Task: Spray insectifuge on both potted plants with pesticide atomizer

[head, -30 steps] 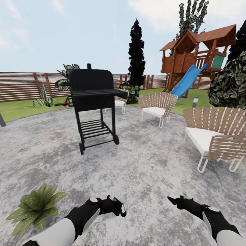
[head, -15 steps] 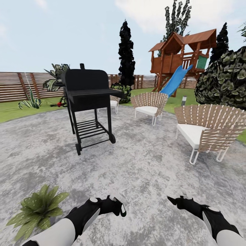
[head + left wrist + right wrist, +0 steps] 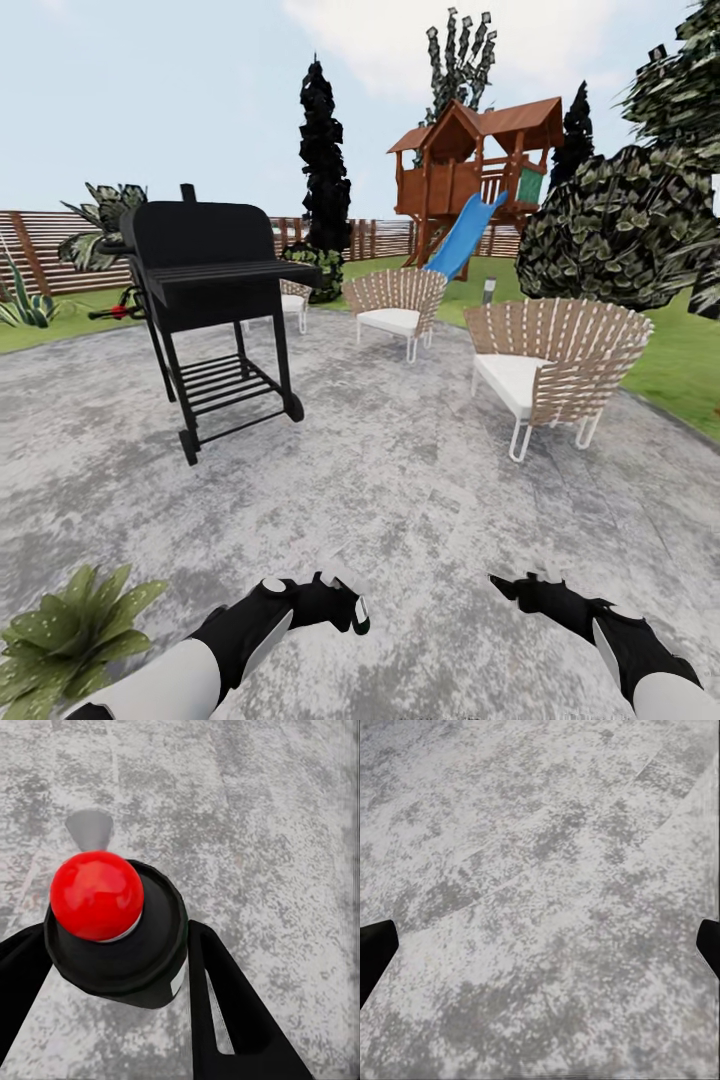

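Observation:
In the left wrist view the pesticide atomizer [image 3: 112,945] shows as a dark body topped by a red dot [image 3: 96,894], and my left gripper [image 3: 120,971] is shut on it, one black finger on each side. In the head view that left gripper [image 3: 348,603] hangs low over the grey paved patio [image 3: 400,480] of the garden. One potted plant [image 3: 60,640], a low rosette of pointed green leaves, sits at the bottom left, just left of my left arm; its pot is hidden. My right gripper [image 3: 520,585] is open over bare paving, with nothing between its fingers [image 3: 375,949].
A black grill [image 3: 215,290] on wheels stands ahead to the left. Wicker chairs [image 3: 555,365] with white cushions stand ahead to the right. Beyond them are a wooden playhouse with a blue slide [image 3: 462,235], a large bush [image 3: 610,240], lawn and a slatted fence [image 3: 40,250].
The whole head view has shifted left, so the camera has turned right. Both arms keep the same pose and the left gripper still holds the atomizer.

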